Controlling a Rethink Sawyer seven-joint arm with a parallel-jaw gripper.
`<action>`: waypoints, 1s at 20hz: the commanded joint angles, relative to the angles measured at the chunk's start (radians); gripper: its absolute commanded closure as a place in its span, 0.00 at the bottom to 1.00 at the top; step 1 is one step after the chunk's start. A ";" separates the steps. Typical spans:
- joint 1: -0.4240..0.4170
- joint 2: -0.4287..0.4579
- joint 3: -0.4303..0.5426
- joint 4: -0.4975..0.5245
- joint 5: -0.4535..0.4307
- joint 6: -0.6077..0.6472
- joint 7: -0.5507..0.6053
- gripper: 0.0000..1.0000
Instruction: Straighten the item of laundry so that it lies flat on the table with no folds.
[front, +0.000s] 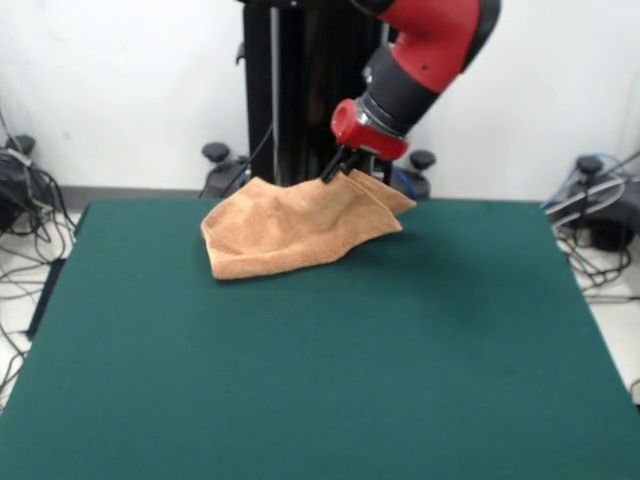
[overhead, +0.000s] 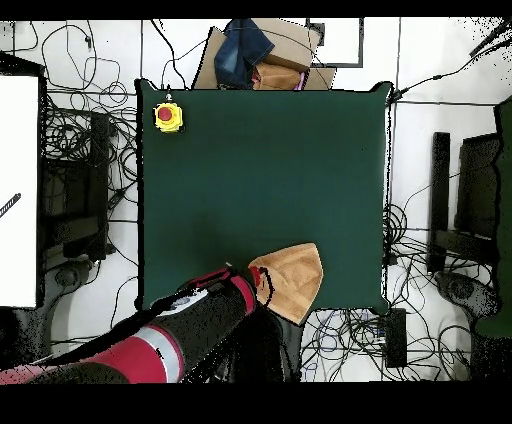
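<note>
Towel (front: 290, 232) sits bunched at the far edge of the green table (front: 320, 380), left part lying on the top, right part lifted in a peak. Gripper (front: 338, 172) is pinched on that raised right corner. Best bet: keep the pinch firm and drag outward low, so the fold slides open without flipping.
</note>
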 joint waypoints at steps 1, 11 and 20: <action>0.011 0.060 0.037 -0.113 0.125 -0.061 0.237 1.00; 0.064 0.115 0.014 -0.135 0.219 -0.066 0.238 1.00; 0.060 0.112 0.020 -0.120 0.217 -0.040 0.181 1.00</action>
